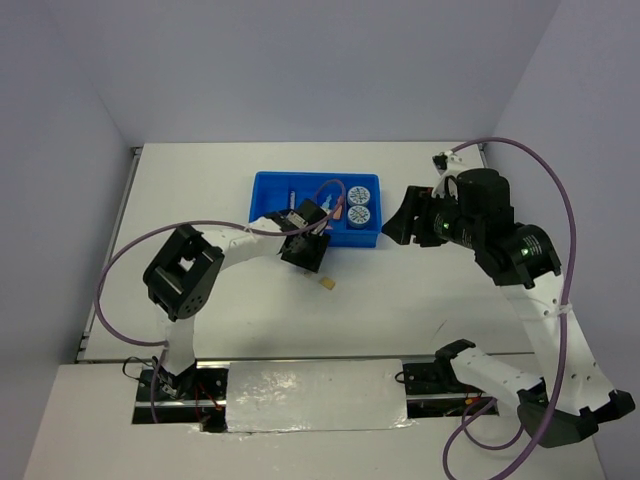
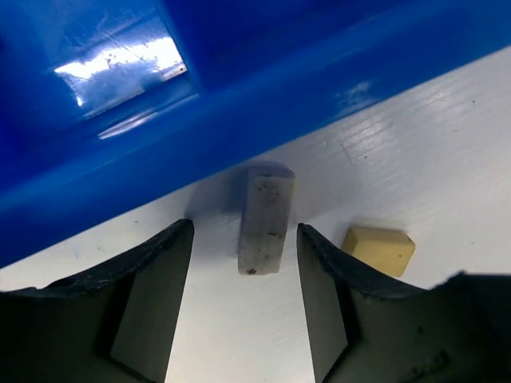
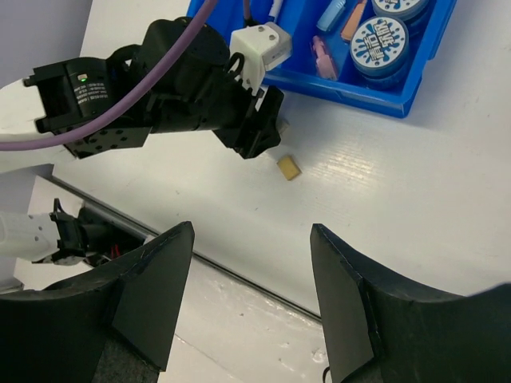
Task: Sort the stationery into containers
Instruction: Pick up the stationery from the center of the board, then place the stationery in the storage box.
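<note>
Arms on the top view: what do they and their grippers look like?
Both the left arm and right arm have white links, black joint housings and a looping purple cable. Fingers are black and wedge-shaped; a green light glows on the left wrist.

Item count: one blue tray (image 1: 268, 195), two round tubs (image 1: 362, 194), one grey eraser block (image 2: 266, 219), one tan eraser block (image 2: 379, 246), one pink capsule piece (image 3: 323, 60), one orange capsule piece (image 3: 351, 20).

Glossy blue plastic tray (image 2: 263, 104)
</note>
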{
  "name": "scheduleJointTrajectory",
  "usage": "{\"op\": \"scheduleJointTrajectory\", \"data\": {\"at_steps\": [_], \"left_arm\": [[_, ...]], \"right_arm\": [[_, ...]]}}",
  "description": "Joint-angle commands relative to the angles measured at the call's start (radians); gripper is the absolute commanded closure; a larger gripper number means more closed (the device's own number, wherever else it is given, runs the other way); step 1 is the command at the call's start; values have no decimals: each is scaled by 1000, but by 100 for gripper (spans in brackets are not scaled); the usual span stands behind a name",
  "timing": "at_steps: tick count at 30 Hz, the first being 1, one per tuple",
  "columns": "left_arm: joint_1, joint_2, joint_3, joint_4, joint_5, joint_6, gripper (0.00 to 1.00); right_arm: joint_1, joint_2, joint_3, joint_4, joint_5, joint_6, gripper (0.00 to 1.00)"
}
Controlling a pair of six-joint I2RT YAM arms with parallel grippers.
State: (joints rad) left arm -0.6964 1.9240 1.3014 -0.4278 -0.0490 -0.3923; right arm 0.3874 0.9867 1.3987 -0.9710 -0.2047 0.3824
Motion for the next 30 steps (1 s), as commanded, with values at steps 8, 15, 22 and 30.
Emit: {"op": "scheduleJointTrajectory", "data": {"at_steps": [8,15,22,30], "left_arm": [[-43,-43,-19,26,-23,-20,85],[-69,-319,28,-81,-92,-57,89],[70,-304,307,-299,-239,24,88],[299,-10,600,-351,-222,27,83]], "right_arm": [[4,-19,75,-44,-1,-39,32],[4,-2,72,-9,-16,-28,32],[2,27,51,23,-41,-28,32],[4,66,63,17,-33,-37,32]]}}
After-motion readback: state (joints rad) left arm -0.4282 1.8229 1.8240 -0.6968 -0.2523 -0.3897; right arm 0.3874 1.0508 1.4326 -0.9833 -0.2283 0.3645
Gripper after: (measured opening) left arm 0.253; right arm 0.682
